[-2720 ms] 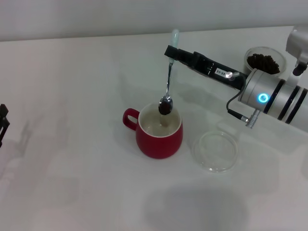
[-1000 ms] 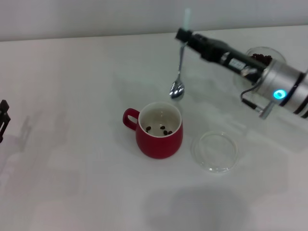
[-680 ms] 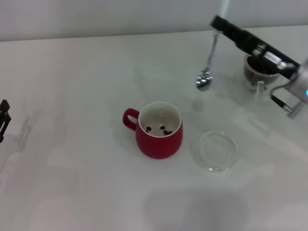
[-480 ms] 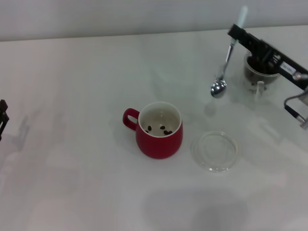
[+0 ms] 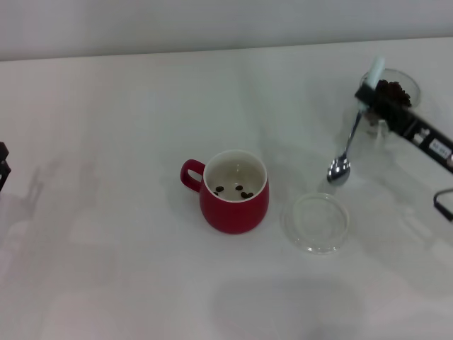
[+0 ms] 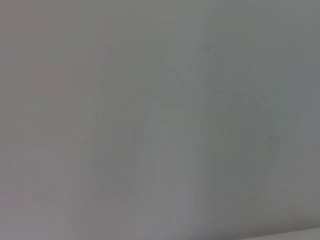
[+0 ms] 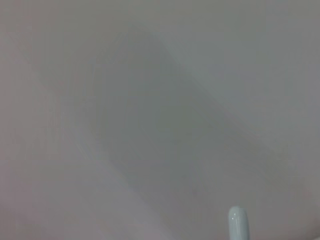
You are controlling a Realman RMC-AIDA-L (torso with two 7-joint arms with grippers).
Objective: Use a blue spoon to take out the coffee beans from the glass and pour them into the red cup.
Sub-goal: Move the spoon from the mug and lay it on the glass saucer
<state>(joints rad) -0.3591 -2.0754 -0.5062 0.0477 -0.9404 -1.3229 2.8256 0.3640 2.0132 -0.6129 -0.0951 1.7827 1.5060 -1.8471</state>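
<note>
The right gripper (image 5: 365, 95) is a long, narrow assembly in matte black with squared edges and a blocky tip, seen in the head view. Two small pale patches sit on its upper face. The one nearer the tip is a tiny whitish mark, and further back is a white rectangular label (image 5: 439, 149) with dark print too small to read. Beneath the black bar, at the picture's right edge, a thin black cable (image 5: 442, 205) curves into a small loop. The left gripper (image 5: 3, 167) shows only as a small black, angular sliver with a stepped outline, cut off by the picture's left edge
</note>
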